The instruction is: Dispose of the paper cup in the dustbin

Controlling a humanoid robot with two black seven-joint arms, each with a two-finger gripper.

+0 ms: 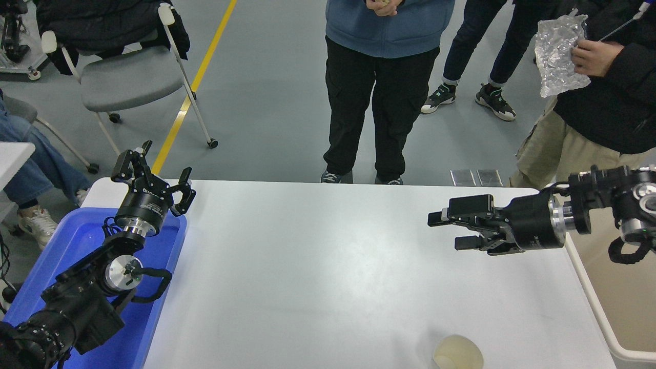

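Observation:
The paper cup (457, 352) stands upright at the table's front edge, right of centre, its cream inside showing and its base cut off by the picture's bottom. The dustbin (594, 302), beige with an off-white rim, stands off the table's right side. My right gripper (444, 230) is open and empty, pointing left over the table's right part, well behind the cup. My left gripper (154, 177) is open and empty, parked at the far left over the blue tray.
A blue tray (77, 241) lies at the table's left edge under the left arm. Several people stand at the far side; one at the top right holds a crinkled clear plastic bag (558, 54). A grey chair (128, 77) stands at the back left.

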